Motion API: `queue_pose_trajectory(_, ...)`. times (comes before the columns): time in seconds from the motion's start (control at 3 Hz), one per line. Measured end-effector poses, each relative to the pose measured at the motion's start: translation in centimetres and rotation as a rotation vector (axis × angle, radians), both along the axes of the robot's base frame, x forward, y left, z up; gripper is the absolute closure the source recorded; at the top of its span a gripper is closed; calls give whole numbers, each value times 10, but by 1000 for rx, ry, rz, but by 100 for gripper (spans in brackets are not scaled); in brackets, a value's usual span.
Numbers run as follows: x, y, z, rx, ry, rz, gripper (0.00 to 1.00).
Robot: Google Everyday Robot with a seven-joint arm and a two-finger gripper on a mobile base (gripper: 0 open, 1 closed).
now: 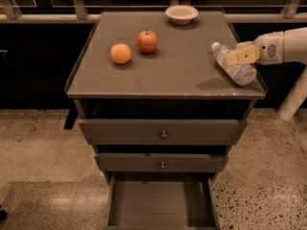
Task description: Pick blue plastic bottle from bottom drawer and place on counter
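Note:
The blue plastic bottle (233, 67) lies tilted at the right edge of the counter (163, 75), white cap pointing back-left, and casts a shadow on the top just left of it. My gripper (238, 57) reaches in from the right on a white arm and is open at the bottle, one tan finger (243, 55) lying across its upper side. The bottom drawer (160, 207) is pulled open at the foot of the cabinet, and its grey floor shows nothing inside.
An orange (120, 53) and a red apple (147, 40) sit on the counter's back left. A white bowl (182, 14) stands at the back edge. Two upper knobbed drawers (163, 133) are closed. A railing runs behind, and a white post (293, 99) stands at right.

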State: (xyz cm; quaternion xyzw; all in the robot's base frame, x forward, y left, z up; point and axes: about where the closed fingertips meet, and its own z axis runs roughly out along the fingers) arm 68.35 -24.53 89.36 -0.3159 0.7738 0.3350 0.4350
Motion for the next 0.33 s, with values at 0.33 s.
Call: queue_pose_trajectory(0.33,0,0,0,0,0,0,0)
